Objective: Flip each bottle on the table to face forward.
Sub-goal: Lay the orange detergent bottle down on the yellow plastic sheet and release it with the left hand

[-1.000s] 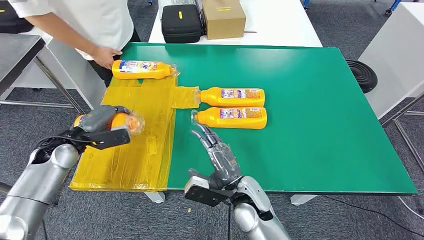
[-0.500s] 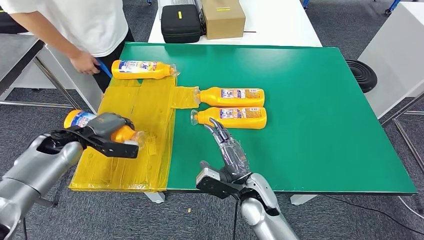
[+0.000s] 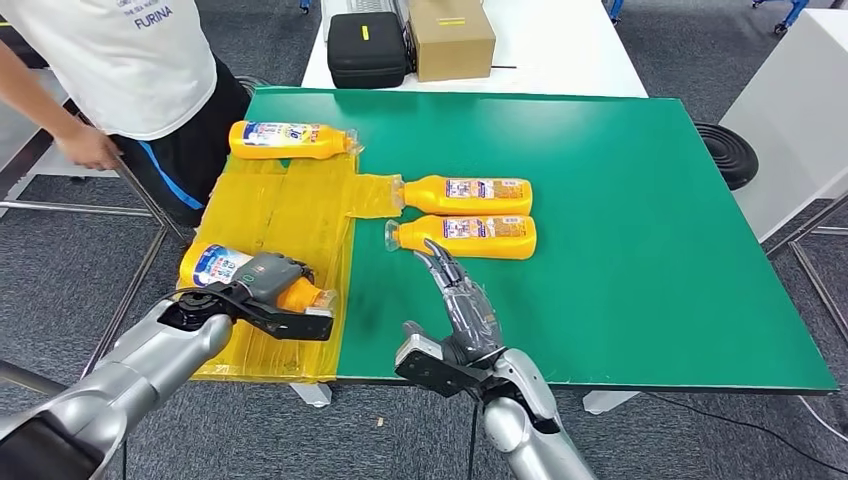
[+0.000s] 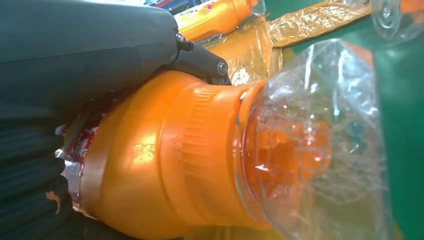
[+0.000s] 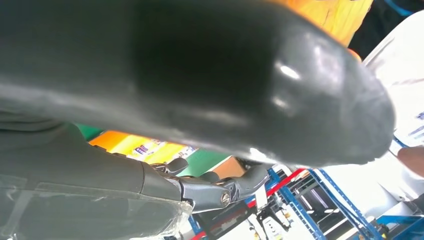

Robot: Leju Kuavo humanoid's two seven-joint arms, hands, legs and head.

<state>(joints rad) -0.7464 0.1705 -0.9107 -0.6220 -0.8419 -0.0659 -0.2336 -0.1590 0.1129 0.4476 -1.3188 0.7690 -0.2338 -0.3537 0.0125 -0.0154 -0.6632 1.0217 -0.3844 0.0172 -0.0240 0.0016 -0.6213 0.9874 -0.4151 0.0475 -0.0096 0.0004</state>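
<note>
- L hand clamped on a bottle, fingers wrapped round the neck end; wrist view shows its orange shoulder and clear cap close up.
- Change vs 1 s ago: held bottle has swung round. It was cap toward 3 o'clock, well above the yellow film; now the blue-label base points to 10 o'clock, cap to 4, low at the film's near edge.
- Means: flip looks part done, bottle not yet let go on the tabletop. Can't tell if it touches the film.
- R hand holds nothing, fingers straight and slightly apart, tips just short of the near bottle. It crept a bit toward 3 since before.
- Mid bottle and far bottle unmoved, all lying flat, caps to 9 and 3.
- Person at 10–11 o'clock pulled their hand back from the far bottle.
- Judgement: let go next, then far bottle likely left.
</note>
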